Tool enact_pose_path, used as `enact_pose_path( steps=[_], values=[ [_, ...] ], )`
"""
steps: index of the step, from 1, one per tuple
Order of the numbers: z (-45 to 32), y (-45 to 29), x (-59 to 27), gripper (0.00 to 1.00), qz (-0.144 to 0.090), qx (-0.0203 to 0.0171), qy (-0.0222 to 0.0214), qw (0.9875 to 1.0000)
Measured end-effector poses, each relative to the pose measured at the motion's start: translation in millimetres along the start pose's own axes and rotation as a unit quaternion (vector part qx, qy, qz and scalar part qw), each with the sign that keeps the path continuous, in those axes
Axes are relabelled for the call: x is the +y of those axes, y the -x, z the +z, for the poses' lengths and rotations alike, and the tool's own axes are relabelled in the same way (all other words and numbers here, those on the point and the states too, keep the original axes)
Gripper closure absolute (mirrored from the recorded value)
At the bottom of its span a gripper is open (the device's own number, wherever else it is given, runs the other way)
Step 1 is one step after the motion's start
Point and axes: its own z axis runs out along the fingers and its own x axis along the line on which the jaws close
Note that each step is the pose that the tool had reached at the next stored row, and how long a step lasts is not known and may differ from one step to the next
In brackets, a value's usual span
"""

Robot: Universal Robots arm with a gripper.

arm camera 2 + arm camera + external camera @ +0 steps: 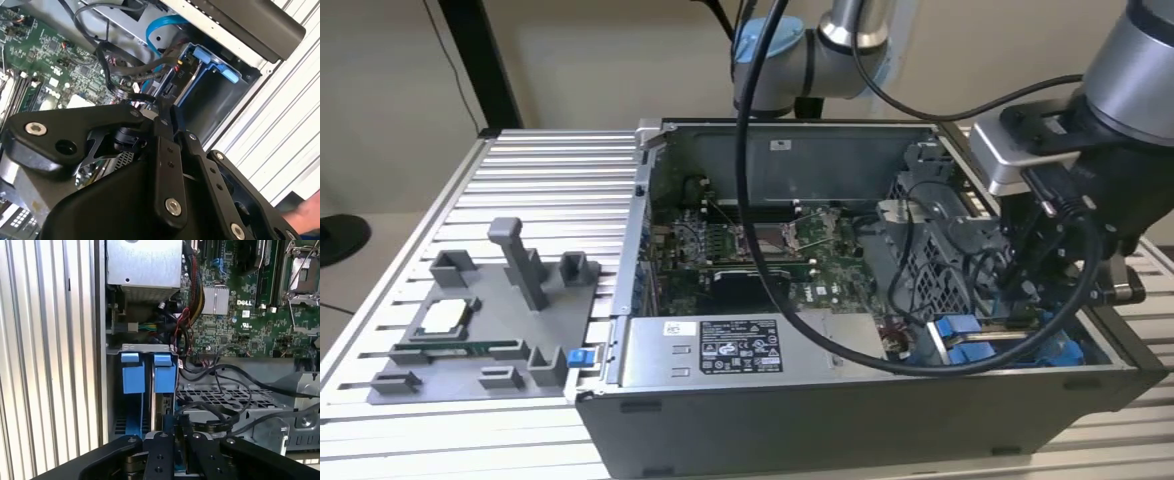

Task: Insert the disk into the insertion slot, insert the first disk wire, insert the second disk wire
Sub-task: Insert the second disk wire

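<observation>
Hovering above blue-railed insertion slot [149, 390]: black jaws.

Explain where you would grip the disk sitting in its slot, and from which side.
Pinch the two blue tabs at the disk's exposed end, coming straight in through the open side of the case. The rest appears sunk in the slot between metal walls, so only these raised tabs seem to offer free faces.

My gripper [1047, 300] down inside open computer case [854, 420], over blue drive bay [987, 345], near power-supply box [720, 350].
</observation>
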Motion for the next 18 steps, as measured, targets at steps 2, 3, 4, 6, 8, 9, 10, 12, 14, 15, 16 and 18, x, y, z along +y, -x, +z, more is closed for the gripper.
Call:
enact_pose_path(
  steps=[2,3,4,6,8,9,10,12,14,15,16,18],
  values=[
    [3.1,-0.4,1.7,1.0,-0.001,0.0,-0.0043,1.0],
    [4.3,-0.5,2.2,1.0,-0.001,0.0001,-0.006,1.0],
    [6.0,-0.7,2.7,1.0,-0.001,0.0001,-0.0076,1.0],
    [9.1,-1.2,3.4,1.0,-0.001,0.0002,-0.0102,0.9999],
    [11.9,-1.5,3.9,1.0,-0.002,0.0003,-0.0143,0.9999],
    [13.0,-1.7,4.1,1.0,-0.002,0.0003,-0.0159,0.9999],
    [13.4,-1.7,4.0,1.0,-0.002,0.0005,-0.0162,0.9999],
    [14.3,-1.8,4.1,1.0,-0.002,0.0005,-0.0162,0.9999],
    [16.5,-2.1,4.5,1.0,-0.002,0.0009,-0.0164,0.9999],
    [17.6,-2.3,4.6,1.0,-0.002,0.0012,-0.0169,0.9999],
    [18.4,-2.3,4.7,1.0,-0.002,0.0014,-0.0176,0.9998],
    [19.3,-2.5,5.4,1.0,-0.003,0.0016,-0.0189,0.9998]
  ],
)
